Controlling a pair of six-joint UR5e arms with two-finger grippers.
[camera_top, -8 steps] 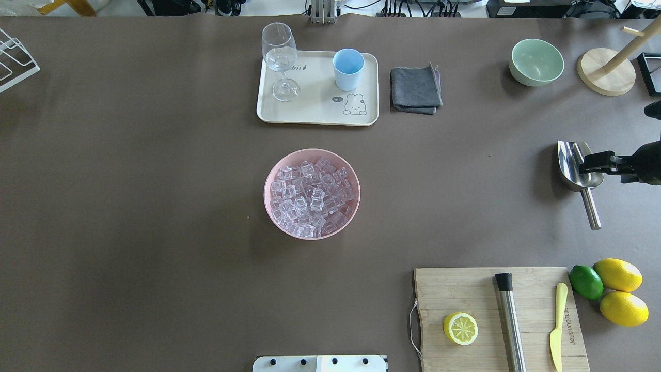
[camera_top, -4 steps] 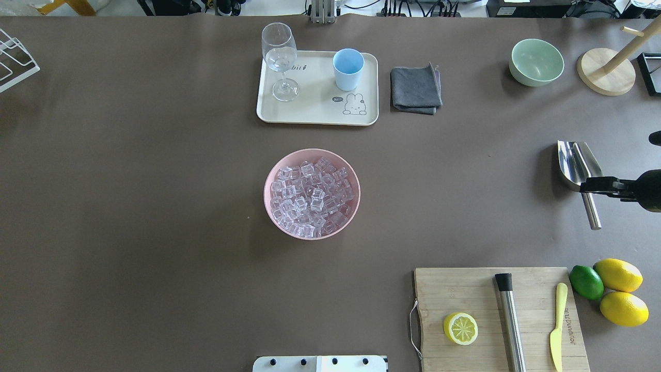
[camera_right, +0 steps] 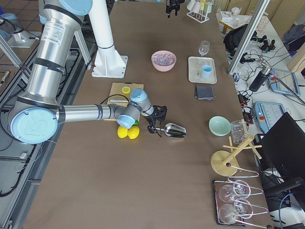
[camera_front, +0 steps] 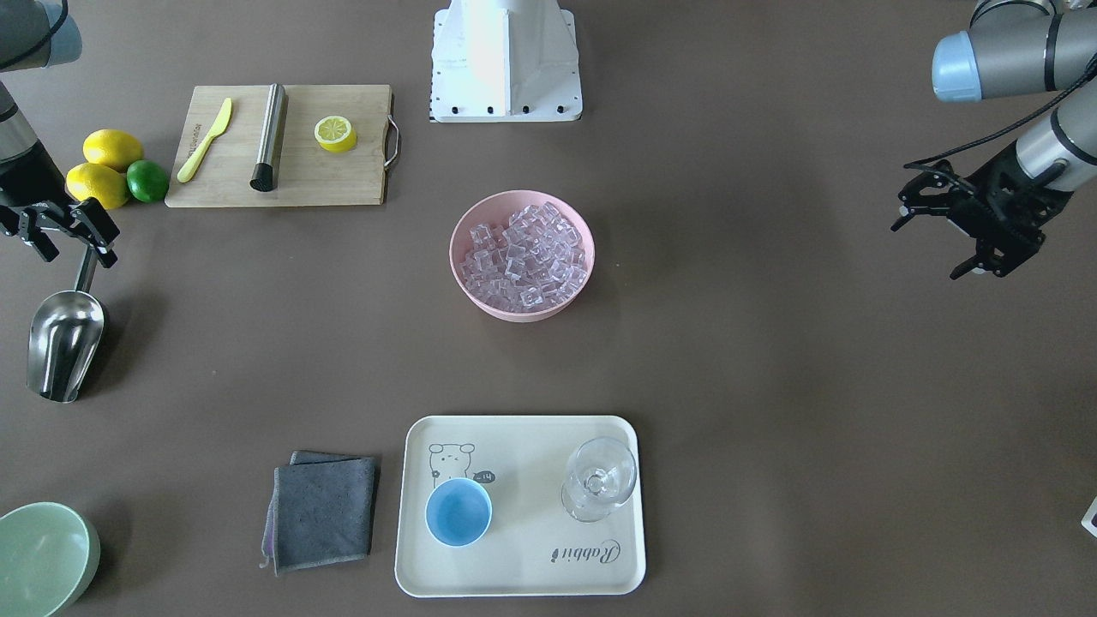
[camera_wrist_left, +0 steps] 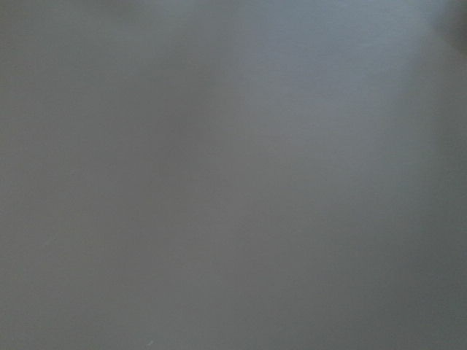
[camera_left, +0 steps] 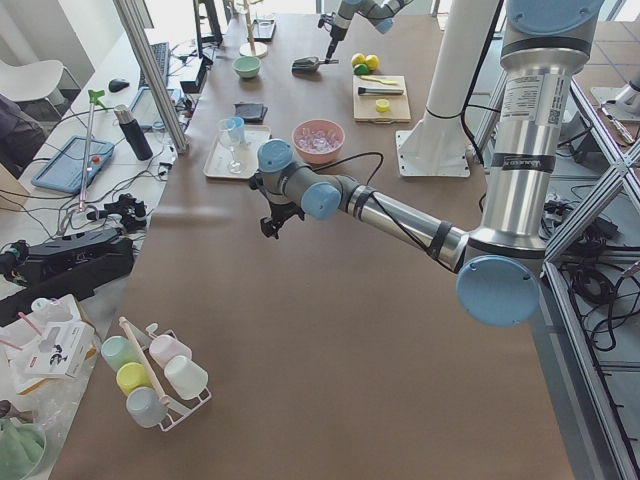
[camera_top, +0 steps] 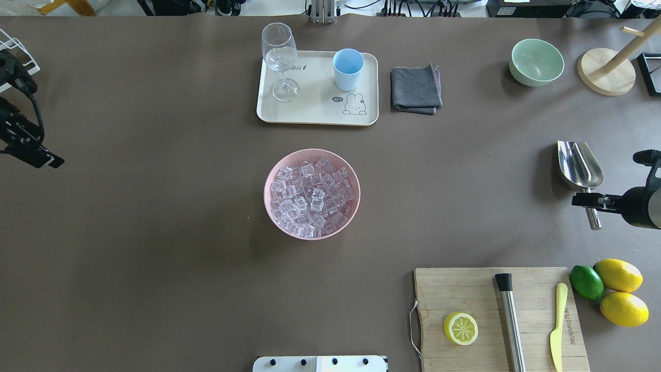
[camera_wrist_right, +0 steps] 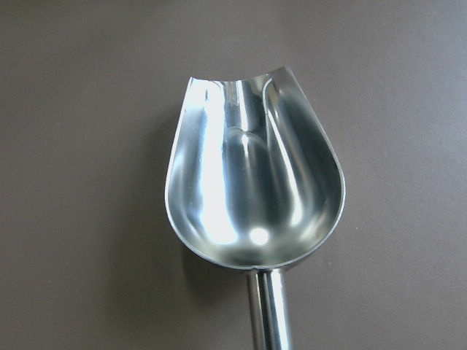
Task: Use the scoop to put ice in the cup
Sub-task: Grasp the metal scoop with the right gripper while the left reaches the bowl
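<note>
The steel scoop [camera_top: 579, 165] lies on the table at the right, trough away from the robot; it fills the right wrist view [camera_wrist_right: 255, 189]. My right gripper [camera_top: 582, 200] hovers over its handle, open, one finger on each side in the front view [camera_front: 70, 247], touching nothing that I can see. The ice [camera_top: 311, 195] is heaped in a pink bowl [camera_top: 272, 175] at mid-table. The light-blue cup [camera_top: 348, 68] stands on a cream tray [camera_top: 310, 112] behind the bowl. My left gripper [camera_front: 930, 248] is open and empty, far out on the left [camera_top: 36, 155].
A stemmed glass [camera_top: 280, 57] shares the tray. A grey cloth [camera_top: 415, 89] and a pale green bowl [camera_top: 536, 62] lie right of it. A cutting board [camera_top: 465, 294] with half a lemon, a steel rod and a yellow knife, then lemons and a lime [camera_top: 586, 282], sit front right.
My right gripper has moved back from over the scoop's trough to over its handle. My left arm has come into view at the left edge.
</note>
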